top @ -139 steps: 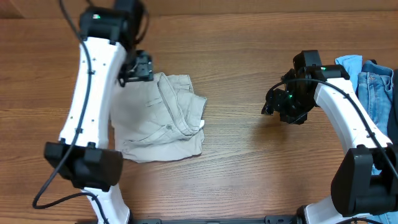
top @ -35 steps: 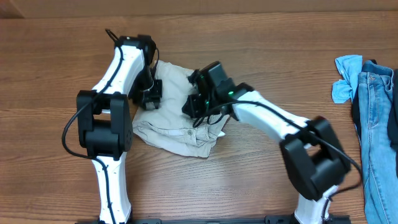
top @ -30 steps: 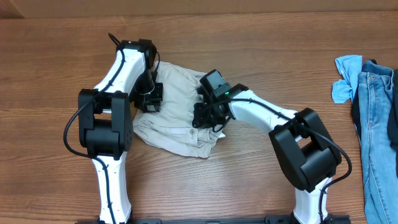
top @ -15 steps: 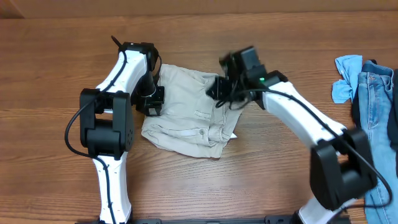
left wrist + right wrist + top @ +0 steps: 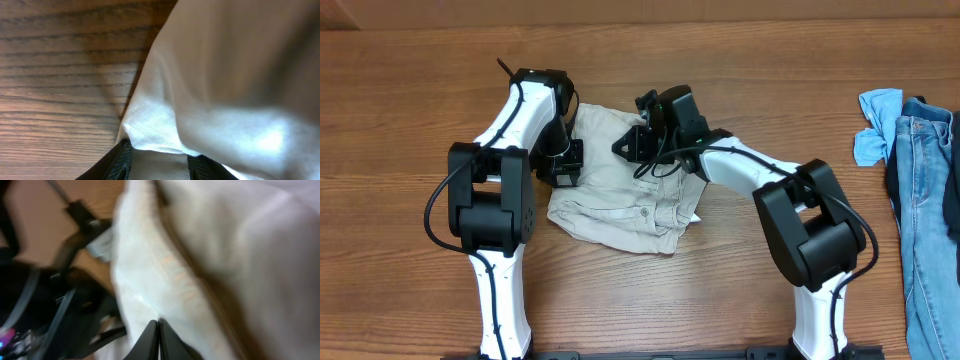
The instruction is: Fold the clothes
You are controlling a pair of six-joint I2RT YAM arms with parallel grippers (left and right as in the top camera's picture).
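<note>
The clothes [image 5: 615, 195], pale beige shorts, lie wrinkled on the wooden table [image 5: 770, 60], waistband and button toward the front. My left gripper [image 5: 563, 165] sits at their left edge. In the left wrist view a fold of the fabric [image 5: 210, 90] fills the gap of the left gripper [image 5: 160, 159] between its dark fingers [image 5: 122, 161]. My right gripper [image 5: 638, 150] is over the upper middle of the shorts. In the right wrist view the right gripper [image 5: 159, 322] has its jaws pressed together, with the cloth [image 5: 165, 275] lying beneath their tips.
A pair of blue jeans [image 5: 925, 200] and a light blue garment [image 5: 875, 125] lie at the table's right edge. Bare wood [image 5: 740, 290] stretches in front of the shorts and between them and the jeans.
The right gripper came in from the right of the shorts to over their upper middle. The shorts spread slightly rightward. The left gripper stayed at the left edge.
</note>
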